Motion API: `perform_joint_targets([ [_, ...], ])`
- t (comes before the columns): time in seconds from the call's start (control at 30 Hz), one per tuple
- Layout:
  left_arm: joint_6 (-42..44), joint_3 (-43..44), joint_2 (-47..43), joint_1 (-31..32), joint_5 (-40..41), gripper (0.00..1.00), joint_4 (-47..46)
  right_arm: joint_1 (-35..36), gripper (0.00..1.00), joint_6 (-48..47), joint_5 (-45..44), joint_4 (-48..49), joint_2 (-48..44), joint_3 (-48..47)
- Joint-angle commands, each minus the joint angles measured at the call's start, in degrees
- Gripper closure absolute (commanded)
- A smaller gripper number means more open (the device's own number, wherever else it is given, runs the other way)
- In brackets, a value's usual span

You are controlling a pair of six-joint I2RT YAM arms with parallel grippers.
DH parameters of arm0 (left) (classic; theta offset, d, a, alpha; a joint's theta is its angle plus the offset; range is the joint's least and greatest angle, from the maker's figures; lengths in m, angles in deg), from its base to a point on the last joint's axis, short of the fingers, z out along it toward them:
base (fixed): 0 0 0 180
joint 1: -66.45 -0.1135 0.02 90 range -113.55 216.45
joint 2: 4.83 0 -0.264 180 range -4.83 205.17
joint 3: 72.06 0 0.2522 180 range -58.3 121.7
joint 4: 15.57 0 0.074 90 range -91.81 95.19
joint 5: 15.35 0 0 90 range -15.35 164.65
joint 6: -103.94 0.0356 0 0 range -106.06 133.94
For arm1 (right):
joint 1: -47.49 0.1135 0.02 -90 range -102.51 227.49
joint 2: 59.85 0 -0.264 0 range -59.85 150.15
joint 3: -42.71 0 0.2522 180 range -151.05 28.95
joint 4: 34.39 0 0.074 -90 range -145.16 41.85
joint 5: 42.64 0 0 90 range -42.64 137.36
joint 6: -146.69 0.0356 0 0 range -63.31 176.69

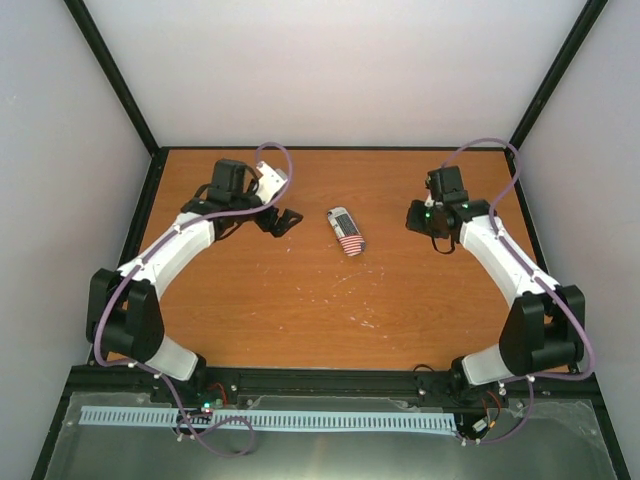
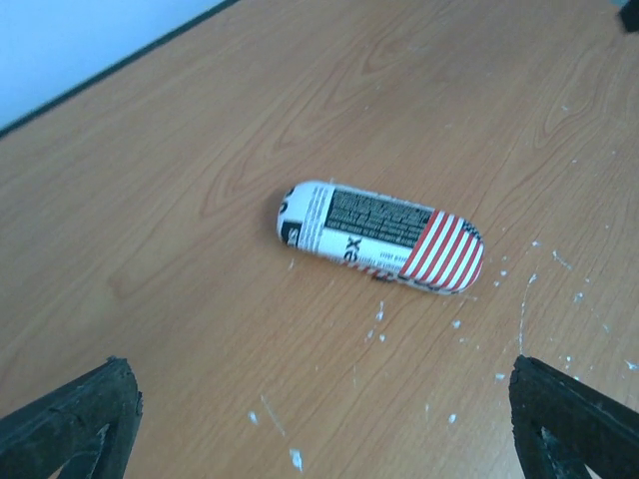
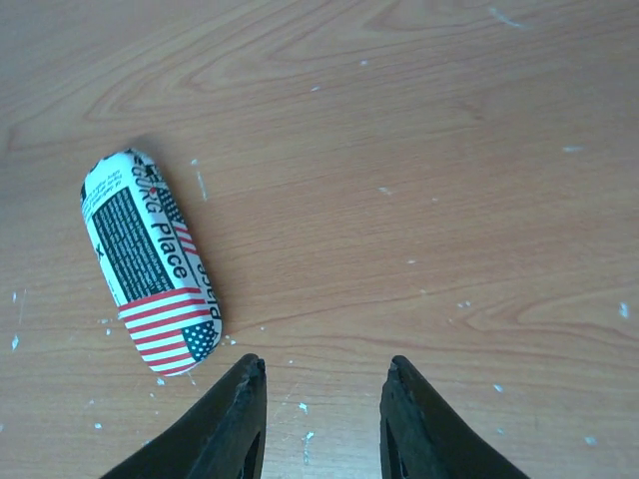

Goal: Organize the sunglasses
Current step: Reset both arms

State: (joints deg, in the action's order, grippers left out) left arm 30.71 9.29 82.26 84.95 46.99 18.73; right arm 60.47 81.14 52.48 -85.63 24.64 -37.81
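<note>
No sunglasses show in any view. A closed oblong case (image 1: 346, 231) with newsprint and red-white stripes lies on the wooden table (image 1: 300, 310), between the arms. It also shows in the left wrist view (image 2: 381, 238) and in the right wrist view (image 3: 152, 261). My left gripper (image 1: 283, 221) is open and empty, left of the case and apart from it; its fingertips (image 2: 80, 414) sit wide at the frame's bottom corners. My right gripper (image 1: 416, 217) is open and empty, right of the case, with its fingertips (image 3: 245, 384) above bare wood.
Black frame posts and white walls close in the table on three sides. Small white flecks (image 2: 296, 458) dot the wood near the case. The arm bases (image 1: 150, 340) stand at the near edge.
</note>
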Motion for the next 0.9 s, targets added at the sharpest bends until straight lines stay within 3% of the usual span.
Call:
perform_joint_targets([
  [0.0, -3.98, -3.13, -1.49, -3.05, -3.28, 0.0, -1.74, -0.51, 0.69, 7.44, -5.03, 1.0, -4.02, 2.53],
  [0.4, -1.53, -6.75, -3.61, -5.88, -8.62, 0.0, -3.74, -0.52, 0.69, 15.35, -8.84, 1.79, -8.66, 7.28],
  [0.87, -2.43, -7.03, -3.43, -6.11, -8.77, 0.0, -4.61, -0.57, 0.7, 17.27, -12.51, 2.04, -10.88, 10.07],
])
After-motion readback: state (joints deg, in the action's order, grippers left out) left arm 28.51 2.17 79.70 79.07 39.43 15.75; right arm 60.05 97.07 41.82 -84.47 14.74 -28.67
